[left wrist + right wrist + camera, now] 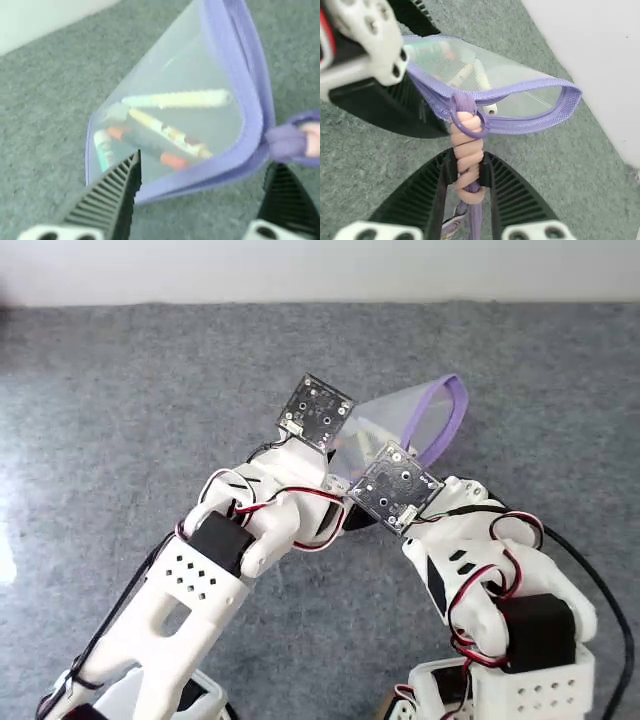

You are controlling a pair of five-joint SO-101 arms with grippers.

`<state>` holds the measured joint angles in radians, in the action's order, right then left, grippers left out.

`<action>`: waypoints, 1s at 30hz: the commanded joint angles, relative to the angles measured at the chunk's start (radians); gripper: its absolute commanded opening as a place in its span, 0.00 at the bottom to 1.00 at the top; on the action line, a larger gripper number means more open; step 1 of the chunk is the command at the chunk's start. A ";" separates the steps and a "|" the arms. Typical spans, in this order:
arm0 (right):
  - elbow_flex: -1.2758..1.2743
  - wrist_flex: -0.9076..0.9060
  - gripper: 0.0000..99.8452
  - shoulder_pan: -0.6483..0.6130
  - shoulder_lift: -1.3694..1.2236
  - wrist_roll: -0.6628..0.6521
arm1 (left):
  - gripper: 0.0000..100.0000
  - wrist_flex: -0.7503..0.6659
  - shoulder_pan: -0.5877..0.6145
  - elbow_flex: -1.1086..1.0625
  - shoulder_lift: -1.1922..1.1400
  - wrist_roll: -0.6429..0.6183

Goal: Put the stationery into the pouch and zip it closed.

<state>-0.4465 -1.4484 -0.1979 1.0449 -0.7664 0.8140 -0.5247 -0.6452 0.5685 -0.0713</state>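
While left gripper (206,167) gapes wide over pouch (200,65) | right gripper (467,167) clamps zipper pull (467,132) | arms (200,580) converge

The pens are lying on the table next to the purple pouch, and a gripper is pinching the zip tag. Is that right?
Not quite. The pens are inside the see-through pouch, not on the table beside it; the left wrist view shows them through its side. The right gripper is pinching the zip tag.

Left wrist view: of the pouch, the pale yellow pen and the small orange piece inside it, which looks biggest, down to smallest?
1. pouch
2. pale yellow pen
3. orange piece
They lie together, so nearness to the camera hardly skews this.
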 commanded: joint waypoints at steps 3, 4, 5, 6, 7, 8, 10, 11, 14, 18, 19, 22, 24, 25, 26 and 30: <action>0.054 0.022 0.01 0.005 0.024 -0.009 | 0.33 -0.123 -0.002 -0.064 0.018 -0.018; 0.054 0.022 0.01 0.005 0.022 -0.009 | 0.31 -0.143 -0.002 -0.081 0.018 -0.018; 0.054 0.022 0.01 0.005 0.021 -0.009 | 0.29 -0.163 -0.003 -0.094 0.018 -0.018; 0.054 0.022 0.01 0.005 0.021 -0.009 | 0.27 -0.186 -0.003 -0.107 0.018 -0.018; 0.054 0.022 0.01 0.005 0.021 -0.011 | 0.25 -0.207 -0.005 -0.116 0.018 -0.018; 0.054 0.022 0.01 0.005 0.021 -0.011 | 0.24 -0.227 -0.011 -0.127 0.018 -0.018; 0.054 0.022 0.01 0.005 0.021 -0.011 | 0.21 -0.249 -0.029 -0.147 0.018 -0.018; 0.054 0.022 0.01 0.005 0.021 -0.011 | 0.20 -0.253 -0.044 -0.157 0.018 -0.017; 0.054 0.028 0.01 0.004 0.021 -0.012 | 0.19 -0.259 -0.084 -0.179 0.018 -0.023; 0.054 0.030 0.01 0.004 0.019 -0.012 | 0.14 -0.330 -0.087 -0.203 0.020 -0.025; 0.054 0.033 0.01 0.004 0.019 -0.014 | 0.11 -0.339 -0.086 -0.203 0.020 -0.025; 0.061 0.047 0.01 0.012 0.019 -0.014 | 0.01 -0.345 -0.081 -0.197 0.026 -0.020; 0.075 0.077 0.01 0.013 0.018 -0.012 | 0.01 -0.341 -0.081 -0.200 0.029 -0.020; 0.078 0.097 0.01 0.019 0.018 -0.012 | 0.01 -0.339 -0.078 -0.202 0.031 -0.020; 0.078 0.122 0.01 0.028 0.018 -0.012 | 0.01 -0.339 -0.068 -0.203 0.034 -0.023; 0.081 0.213 0.01 0.084 -0.035 -0.011 | 0.01 -0.338 -0.025 -0.205 0.087 -0.021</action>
<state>-0.4296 -1.3042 -0.1672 1.0357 -0.7679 0.4933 -0.5831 -0.8569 0.5961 -0.0852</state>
